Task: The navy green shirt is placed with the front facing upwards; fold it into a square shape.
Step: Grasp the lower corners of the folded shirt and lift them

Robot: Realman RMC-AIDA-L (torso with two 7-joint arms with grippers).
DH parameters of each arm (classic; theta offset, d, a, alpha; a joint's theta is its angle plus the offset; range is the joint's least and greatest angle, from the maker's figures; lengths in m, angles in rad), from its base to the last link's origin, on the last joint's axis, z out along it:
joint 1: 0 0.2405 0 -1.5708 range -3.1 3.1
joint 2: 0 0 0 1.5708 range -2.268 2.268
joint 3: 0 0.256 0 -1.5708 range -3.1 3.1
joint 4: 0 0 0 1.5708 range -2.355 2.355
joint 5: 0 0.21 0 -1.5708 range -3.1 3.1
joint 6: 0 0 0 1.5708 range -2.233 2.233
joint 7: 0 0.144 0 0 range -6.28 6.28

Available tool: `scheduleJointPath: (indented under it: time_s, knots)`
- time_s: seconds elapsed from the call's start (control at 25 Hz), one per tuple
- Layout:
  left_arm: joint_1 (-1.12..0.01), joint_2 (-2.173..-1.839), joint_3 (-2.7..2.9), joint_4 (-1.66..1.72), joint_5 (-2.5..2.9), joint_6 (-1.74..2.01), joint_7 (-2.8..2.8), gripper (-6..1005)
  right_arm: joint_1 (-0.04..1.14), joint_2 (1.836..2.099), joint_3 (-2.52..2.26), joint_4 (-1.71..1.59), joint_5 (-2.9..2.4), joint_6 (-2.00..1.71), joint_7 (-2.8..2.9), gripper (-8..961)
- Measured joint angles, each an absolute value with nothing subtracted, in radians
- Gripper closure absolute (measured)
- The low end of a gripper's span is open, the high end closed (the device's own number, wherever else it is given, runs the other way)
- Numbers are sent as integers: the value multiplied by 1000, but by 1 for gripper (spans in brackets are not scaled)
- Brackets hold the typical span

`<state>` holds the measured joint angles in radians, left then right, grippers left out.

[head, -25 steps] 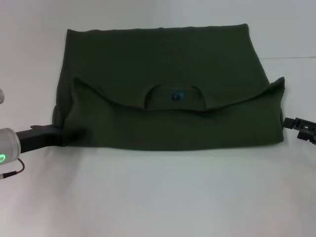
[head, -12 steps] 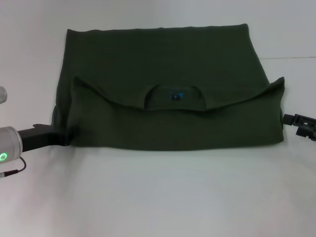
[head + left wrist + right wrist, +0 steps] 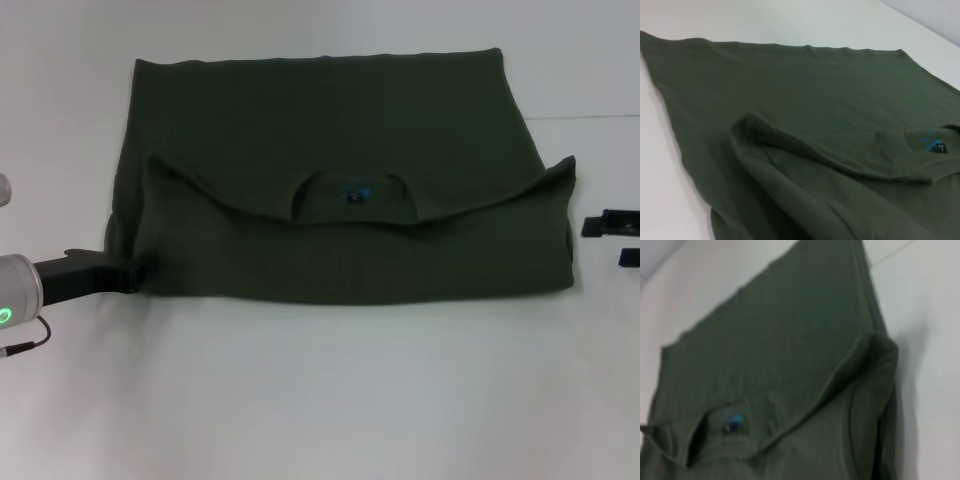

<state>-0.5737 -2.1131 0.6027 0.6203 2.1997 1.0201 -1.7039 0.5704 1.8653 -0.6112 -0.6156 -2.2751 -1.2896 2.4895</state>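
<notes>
Left gripper (image 3: 128,272) is seen low at the near left corner of the navy green shirt (image 3: 340,160), its grip state untellable, right gripper (image 3: 612,240) spread apart just off the right edge, shirt folded across the white table (image 3: 320,400).

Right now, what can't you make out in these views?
- Shirt chest print: folded under, hidden in every view.
- Left gripper jaws: head view, tip sits against the shirt's edge, open or shut unclear, tips hard to see against the dark cloth.
- Right gripper: head view, cut off by the frame edge.
- Neck label: right wrist view, blurred.
</notes>
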Motion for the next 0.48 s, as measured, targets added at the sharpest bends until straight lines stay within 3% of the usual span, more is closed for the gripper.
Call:
scheduleJointPath:
  time_s: [0.32, 0.48]
  knots:
    - [-574, -2114, 604, 618, 2197, 1020, -1704, 954, 608, 1916, -621, -607, -2322, -1223, 2483, 98]
    - [-575, -2114, 604, 619, 2196, 1020, -1707, 950, 620, 1926, -652, -584, -2323, -1186, 2483, 113]
